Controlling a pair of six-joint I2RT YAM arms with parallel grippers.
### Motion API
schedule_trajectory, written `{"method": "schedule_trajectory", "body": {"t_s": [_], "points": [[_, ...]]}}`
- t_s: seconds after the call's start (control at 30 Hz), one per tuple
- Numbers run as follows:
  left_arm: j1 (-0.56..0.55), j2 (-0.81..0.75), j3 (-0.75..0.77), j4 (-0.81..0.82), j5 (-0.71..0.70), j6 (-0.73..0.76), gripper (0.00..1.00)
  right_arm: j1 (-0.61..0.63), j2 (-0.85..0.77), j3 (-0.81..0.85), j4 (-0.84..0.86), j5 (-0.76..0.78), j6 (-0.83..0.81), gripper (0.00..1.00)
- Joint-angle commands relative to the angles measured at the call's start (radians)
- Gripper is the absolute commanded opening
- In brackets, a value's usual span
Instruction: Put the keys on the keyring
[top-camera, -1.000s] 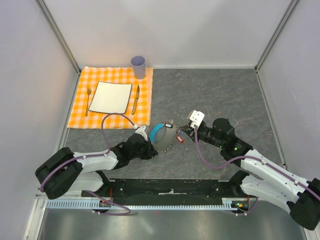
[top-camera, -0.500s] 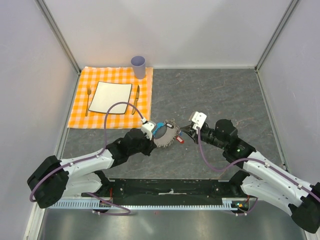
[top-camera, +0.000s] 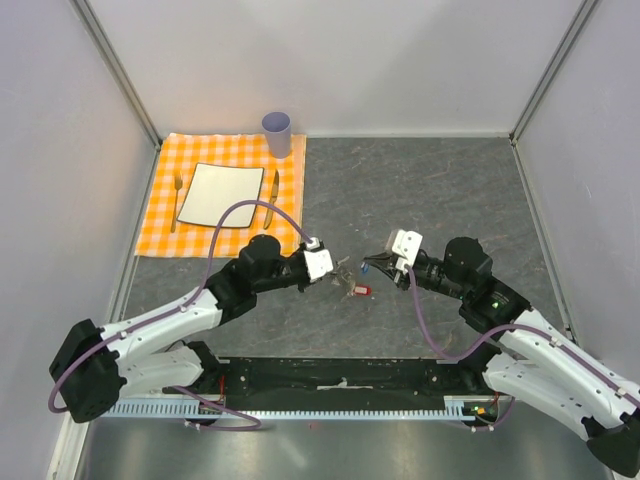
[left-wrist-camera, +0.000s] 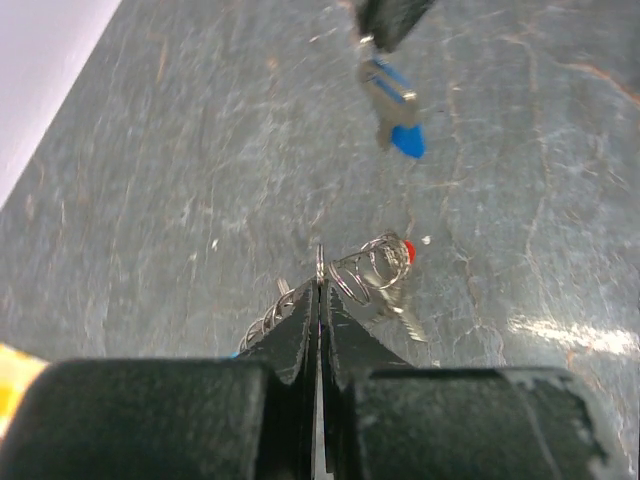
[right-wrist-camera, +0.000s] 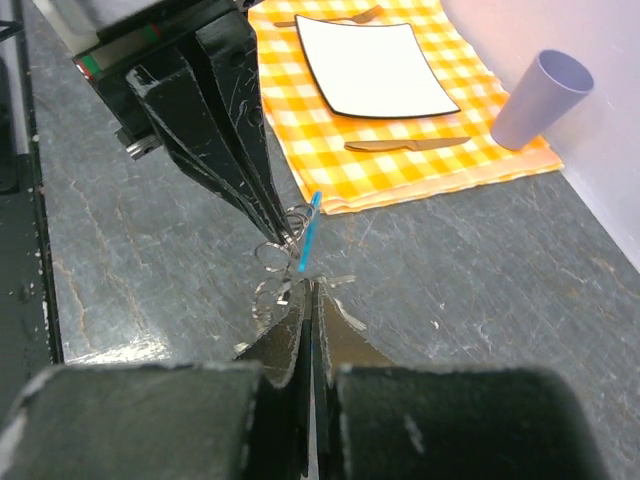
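Observation:
My left gripper is shut on the keyring's silver chain, and its coils hang just past the tips over the grey table. The cyan clasp is at the left fingertips. A red-tagged key lies by the chain, its tag also showing in the left wrist view. My right gripper is shut on a blue-tagged key and holds it well above the table, facing the left gripper. In the right wrist view the cyan clasp is edge-on, by the chain coils at the left fingers.
An orange checked placemat lies at the back left with a white plate, a fork and a knife. A lilac cup stands at its far corner. Grey walls enclose the table.
My left gripper has reached right and forward with the keyring, and the cyan clasp has dropped out of sight in the top view. The right gripper drew back slightly with the blue-tagged key.

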Motion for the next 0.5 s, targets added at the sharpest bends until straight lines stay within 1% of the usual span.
{"method": "schedule_trajectory", "body": {"t_s": [0.0, 0.03, 0.17, 0.33, 0.4, 0.47], "points": [[-0.003, -0.058, -0.017, 0.028, 0.201, 0.207, 0.02, 0.003, -0.001, 0.067, -0.096, -0.112, -0.103, 0.00], [-0.004, -0.067, -0.023, 0.020, 0.234, 0.214, 0.02, 0.004, 0.004, 0.073, -0.105, -0.123, -0.113, 0.00], [-0.002, -0.067, -0.045, 0.022, 0.291, 0.203, 0.02, 0.006, 0.042, 0.084, -0.133, -0.187, -0.149, 0.00], [0.032, -0.024, -0.019, -0.001, 0.351, 0.103, 0.02, 0.009, 0.078, 0.117, -0.174, -0.207, -0.191, 0.00], [0.070, 0.006, 0.003, -0.005, 0.377, 0.044, 0.02, 0.013, 0.095, 0.125, -0.202, -0.192, -0.206, 0.00], [0.104, 0.028, 0.019, -0.011, 0.446, 0.014, 0.02, 0.021, 0.108, 0.133, -0.216, -0.184, -0.215, 0.00]]}}
